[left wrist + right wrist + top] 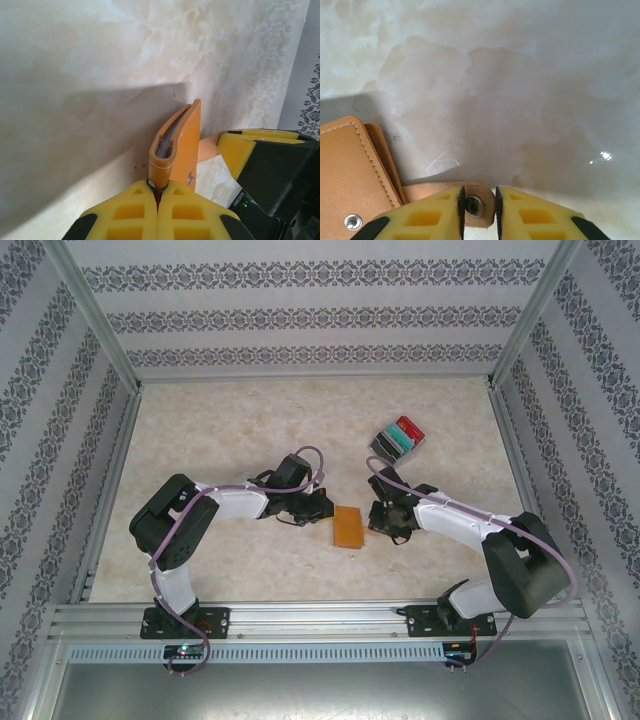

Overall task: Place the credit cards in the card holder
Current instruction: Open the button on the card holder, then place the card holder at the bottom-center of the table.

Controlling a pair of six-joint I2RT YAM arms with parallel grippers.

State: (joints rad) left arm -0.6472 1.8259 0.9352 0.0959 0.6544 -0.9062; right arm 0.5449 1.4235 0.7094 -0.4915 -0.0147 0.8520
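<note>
The orange-tan card holder lies folded on the table between my two grippers. In the left wrist view the card holder is seen edge-on with its grey inner pockets showing, and my left gripper is shut on its folded corner. My right gripper is part open at the holder's strap tab, with the snap stud between the pads. The right gripper's yellow finger is also at that strap in the left wrist view. The credit cards, red, teal, black and grey-white, lie fanned at the back right, apart from both grippers.
The marble-patterned table is fenced by patterned walls and a metal frame along the near edge. Both arms reach inward toward the middle of the table.
</note>
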